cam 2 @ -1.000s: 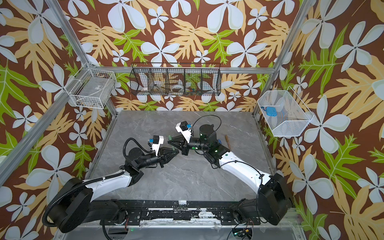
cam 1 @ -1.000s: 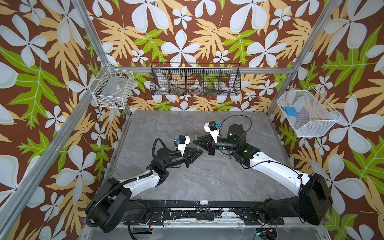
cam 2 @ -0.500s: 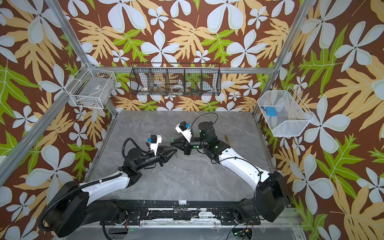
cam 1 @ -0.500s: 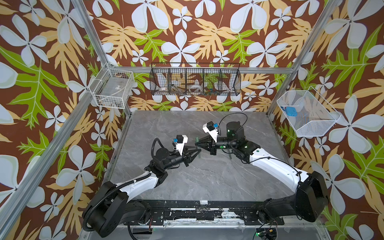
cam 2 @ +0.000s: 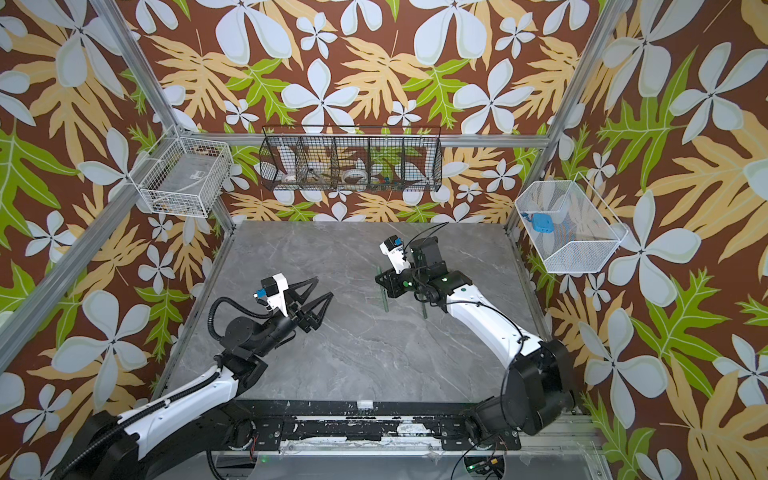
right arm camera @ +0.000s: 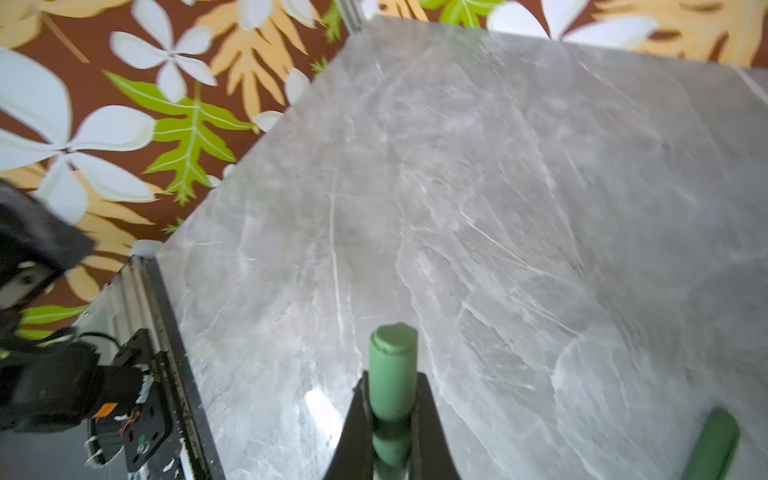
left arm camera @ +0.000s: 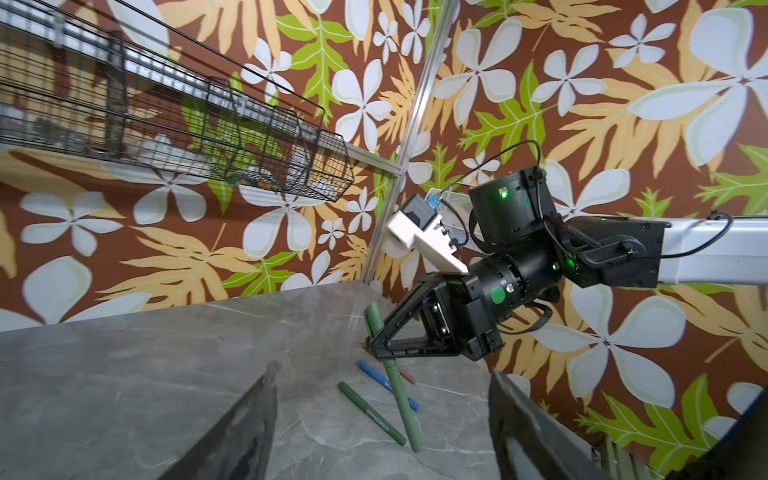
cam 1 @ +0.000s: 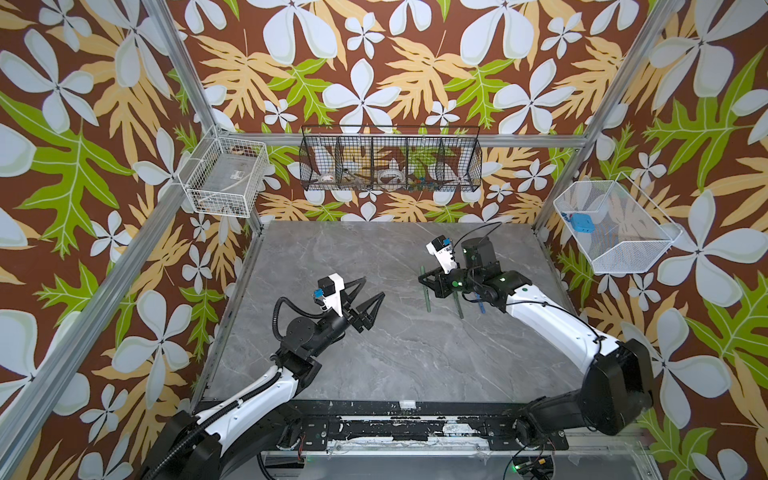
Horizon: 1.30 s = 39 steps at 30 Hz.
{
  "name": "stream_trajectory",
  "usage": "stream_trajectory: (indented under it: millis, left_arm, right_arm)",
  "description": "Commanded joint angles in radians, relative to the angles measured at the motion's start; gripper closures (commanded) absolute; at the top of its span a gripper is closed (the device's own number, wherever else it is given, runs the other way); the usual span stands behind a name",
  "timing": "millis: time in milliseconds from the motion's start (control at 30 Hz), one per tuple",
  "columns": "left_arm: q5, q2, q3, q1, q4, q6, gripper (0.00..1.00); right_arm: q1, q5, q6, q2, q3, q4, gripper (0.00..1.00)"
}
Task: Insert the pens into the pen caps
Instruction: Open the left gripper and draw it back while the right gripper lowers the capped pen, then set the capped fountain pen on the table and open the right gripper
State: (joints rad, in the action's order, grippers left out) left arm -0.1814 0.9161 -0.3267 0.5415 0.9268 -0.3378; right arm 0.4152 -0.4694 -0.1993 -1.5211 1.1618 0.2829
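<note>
Backing away from the middle of the table, the left gripper [cam 1: 374, 286] is now standing well apart from the right gripper [cam 1: 422, 281], whereas a second ago the two were nearly tip to tip. Its jaws, pressed together then, are now spreading wide and holding nothing. In the left wrist view its two dark fingers [left arm camera: 257, 415] are framing only stone and the scene beyond.

The right gripper is also sitting farther toward its own side than before. It is clamping tight on a slim dull green plastic pen [cam 1: 427, 299], gripping it near the upper end. That pen is hanging almost upright, leaning slightly. Its lower end is reaching down to the grey marble-patterned tabletop [cam 1: 395, 353], though the views are not settling whether it is touching the surface. In the right wrist view the pen's blunt, rounded end is poking out past the closed fingertips [right arm camera: 422, 399].

A darker green pen [left arm camera: 371, 412] is lying flat on the tabletop just beside the held one. A blue pen [left arm camera: 368, 369] is lying a little farther back, partly hidden behind the held pen. In the top left view these two are showing beneath the right arm.
</note>
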Motion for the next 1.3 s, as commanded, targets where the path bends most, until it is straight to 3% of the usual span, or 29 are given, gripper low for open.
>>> stream_trajectory:
  millis: [0,200,333,433,900,1267]
  left_arm:
    - [0.176,-0.064,0.007,-0.002,-0.170,0.043,0.15]
    - [0.332,-0.217,0.057,-0.002,-0.341,0.064,0.07]
    - [0.296,-0.327,0.115,-0.002,-0.336,0.067,0.03]
    - [0.347,-0.385,0.125,-0.002,-0.378,0.054,0.01]
    - [0.428,-0.389,0.108,-0.002,-0.457,0.127,0.00]
    - [0.632,-0.332,0.101,-0.002,-0.439,0.160,0.00]
  right_arm:
    - [-0.028,0.108,-0.075,-0.086,0.016,0.077,0.98]
    - [-0.031,0.103,-0.095,-0.232,0.030,0.075,0.98]
    - [-0.044,0.091,-0.097,-0.283,0.045,0.064,0.98]
    - [-0.056,0.102,-0.103,-0.312,0.045,0.059,0.98]
    - [-0.082,0.121,-0.098,-0.403,0.065,0.027,0.90]
    - [-0.094,0.143,-0.067,-0.417,0.123,0.033,0.56]
